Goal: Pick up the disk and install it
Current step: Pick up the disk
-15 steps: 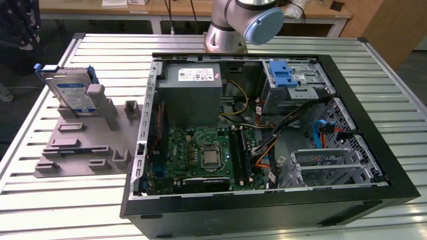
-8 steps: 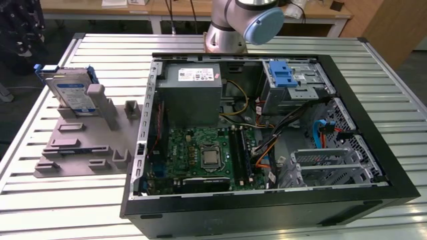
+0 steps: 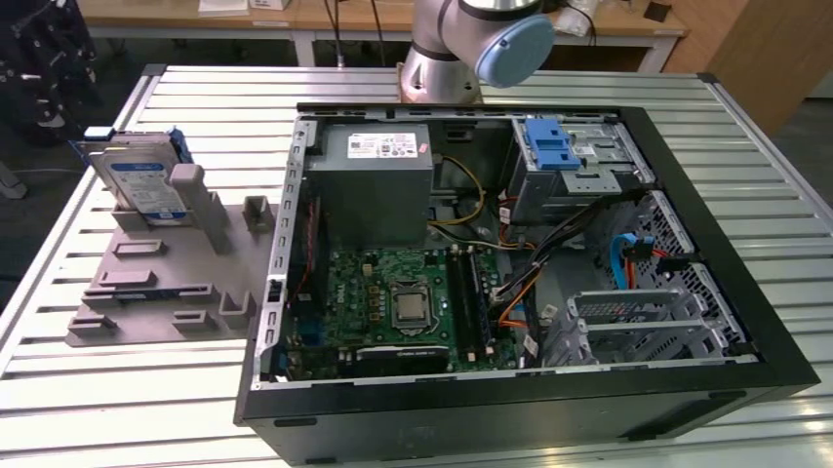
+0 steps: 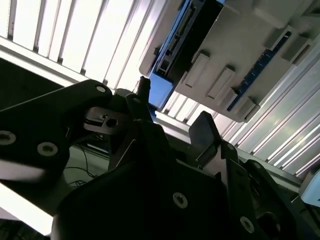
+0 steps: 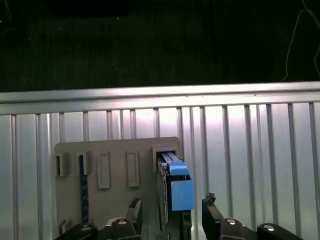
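The disk (image 3: pixel 140 180) stands on edge in a grey holder (image 3: pixel 156 283) on the slatted table, at the exterior view's left. It is silver with a white-and-blue label and a blue carrier. In the first wrist view the disk (image 5: pixel 172 185) is seen edge-on, and my gripper (image 5: pixel 172 206) hangs open with the blue carrier showing between its two dark fingers, not held. The second wrist view shows the gripper (image 4: pixel 172 107) open, apart from the disk's blue carrier (image 4: pixel 160 90) and the holder (image 4: pixel 240 50).
An open computer case (image 3: pixel 677 419) lies at the exterior view's right, with a motherboard (image 3: pixel 404 302), a grey power supply (image 3: pixel 371 180) and a metal drive cage with a blue latch (image 3: pixel 553 146). The arm's base (image 3: pixel 456 44) stands behind the case. The table's edge (image 5: pixel 160 95) runs beyond the holder.
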Robot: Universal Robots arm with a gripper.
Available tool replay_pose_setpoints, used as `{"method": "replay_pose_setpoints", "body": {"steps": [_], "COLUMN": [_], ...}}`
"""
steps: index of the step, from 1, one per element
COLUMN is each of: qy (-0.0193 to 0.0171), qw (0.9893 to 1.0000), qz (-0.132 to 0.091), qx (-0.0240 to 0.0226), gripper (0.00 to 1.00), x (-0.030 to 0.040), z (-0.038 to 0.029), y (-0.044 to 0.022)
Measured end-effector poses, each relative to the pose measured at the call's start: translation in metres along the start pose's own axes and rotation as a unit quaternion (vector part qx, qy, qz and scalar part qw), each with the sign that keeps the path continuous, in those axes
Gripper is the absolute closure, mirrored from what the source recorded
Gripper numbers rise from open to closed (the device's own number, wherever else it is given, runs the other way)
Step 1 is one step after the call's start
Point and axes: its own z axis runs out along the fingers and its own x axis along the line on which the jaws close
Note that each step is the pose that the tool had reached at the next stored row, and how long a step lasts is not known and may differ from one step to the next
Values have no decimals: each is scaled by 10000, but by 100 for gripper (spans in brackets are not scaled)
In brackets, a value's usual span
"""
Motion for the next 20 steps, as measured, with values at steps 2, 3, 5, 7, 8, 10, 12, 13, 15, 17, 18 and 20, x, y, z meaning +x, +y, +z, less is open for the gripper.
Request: {"method": "replay_pose_setpoints", "body": {"steps": [2,3,5,7,8,10,12,13,15,17,18,20], "qy": [0,0,0,1,1,0,0,0,0,0,0,0], "qw": [10000,10000,10000,10000,10000,10000,10000,10000,10000,10000,10000,10000], "qz": [1,0,0,1,0,1,0,0,-1,-2,-2,-3], "qx": [-5,-6,-6,-7,-7,-6,-6,-6,-6,-6,-6,-6], "gripper": [41,41,41,41,41,41,41,41,41,41,41,41], "x": [-9,-10,-13,-27,-38,-51,-53,-55,-54,-52,-51,-49], "z": [37,55,91,117,127,156,192,211,247,284,302,339], "y": [0,-1,-2,-2,-1,-1,-2,-2,-1,4,8,17]}}
